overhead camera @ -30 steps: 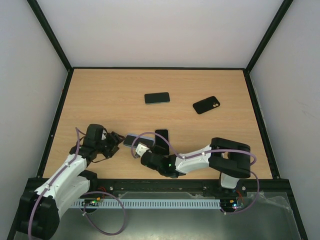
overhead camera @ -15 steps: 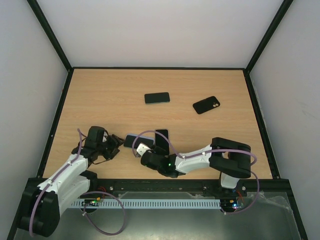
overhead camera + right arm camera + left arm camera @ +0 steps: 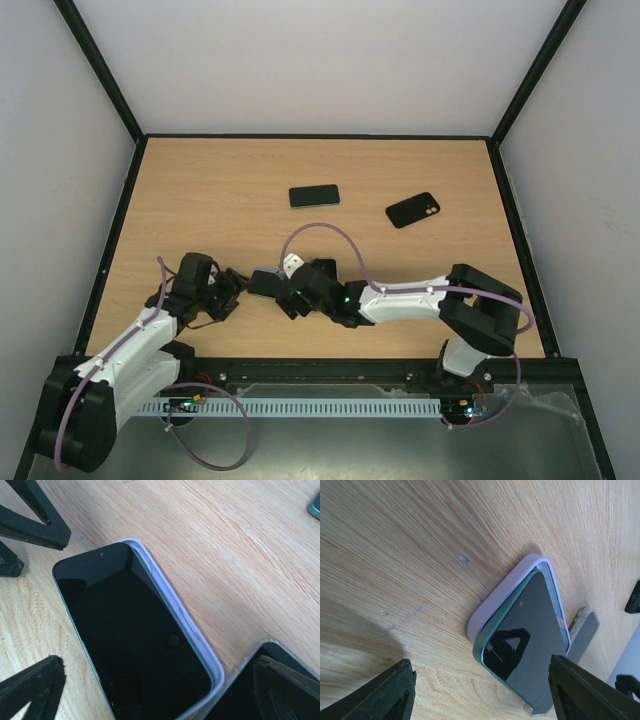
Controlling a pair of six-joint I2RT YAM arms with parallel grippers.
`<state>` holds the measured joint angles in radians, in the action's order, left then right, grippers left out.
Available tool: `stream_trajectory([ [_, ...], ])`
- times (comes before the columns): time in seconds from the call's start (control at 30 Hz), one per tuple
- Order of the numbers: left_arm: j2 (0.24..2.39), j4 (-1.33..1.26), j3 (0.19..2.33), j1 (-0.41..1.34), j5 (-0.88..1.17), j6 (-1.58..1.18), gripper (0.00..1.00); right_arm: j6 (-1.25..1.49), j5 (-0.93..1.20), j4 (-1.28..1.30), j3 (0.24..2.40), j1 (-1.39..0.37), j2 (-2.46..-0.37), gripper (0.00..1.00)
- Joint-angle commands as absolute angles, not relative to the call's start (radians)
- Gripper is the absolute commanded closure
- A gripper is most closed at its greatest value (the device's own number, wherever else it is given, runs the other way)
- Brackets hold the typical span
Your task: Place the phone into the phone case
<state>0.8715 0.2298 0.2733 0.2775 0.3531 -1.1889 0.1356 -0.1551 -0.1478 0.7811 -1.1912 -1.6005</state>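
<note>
Near the front edge of the table (image 3: 250, 170), phone (image 3: 130, 635) lay half-seated in lilac case (image 3: 492, 607), one long edge seemingly riding above the rim. Both left fingers (image 3: 380, 695) and right fingers (image 3: 30, 687) stood open, gripping nothing. Stiff, glossy, likely slippery: best pressed at that raised edge, not pinched.

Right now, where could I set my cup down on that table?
Free: the far-left table corner beside the dark phone, and the right patch nearer than the black case. Crowded: near centre, where left gripper and right gripper flank the phone on its lilac case.
</note>
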Motion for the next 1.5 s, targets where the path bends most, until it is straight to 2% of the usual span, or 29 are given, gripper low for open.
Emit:
stream_trajectory([
  [0.0, 0.870, 0.246, 0.268, 0.304, 0.334, -1.207, 0.26, 0.200, -0.076, -0.103, 0.852, -1.157, -1.674, 0.02],
  [0.3, 0.826, 0.310, 0.289, 0.336, 0.288, -1.219, 0.26, 0.188, -0.078, -0.095, 0.929, -1.113, -1.766, 0.03],
  [0.8, 0.812, 0.333, 0.295, 0.372, 0.253, -1.234, 0.28, 0.181, 0.078, -0.083, 0.947, -1.071, -1.835, 0.03],
  [1.27, 0.798, 0.357, 0.295, 0.391, 0.203, -1.224, 0.34, 0.356, 0.292, -0.036, 0.902, -1.069, -1.769, 0.00],
  [1.47, 0.806, 0.319, 0.294, 0.405, 0.211, -1.230, 0.37, 0.503, 0.383, -0.112, 0.866, -1.069, -1.763, 0.06],
])
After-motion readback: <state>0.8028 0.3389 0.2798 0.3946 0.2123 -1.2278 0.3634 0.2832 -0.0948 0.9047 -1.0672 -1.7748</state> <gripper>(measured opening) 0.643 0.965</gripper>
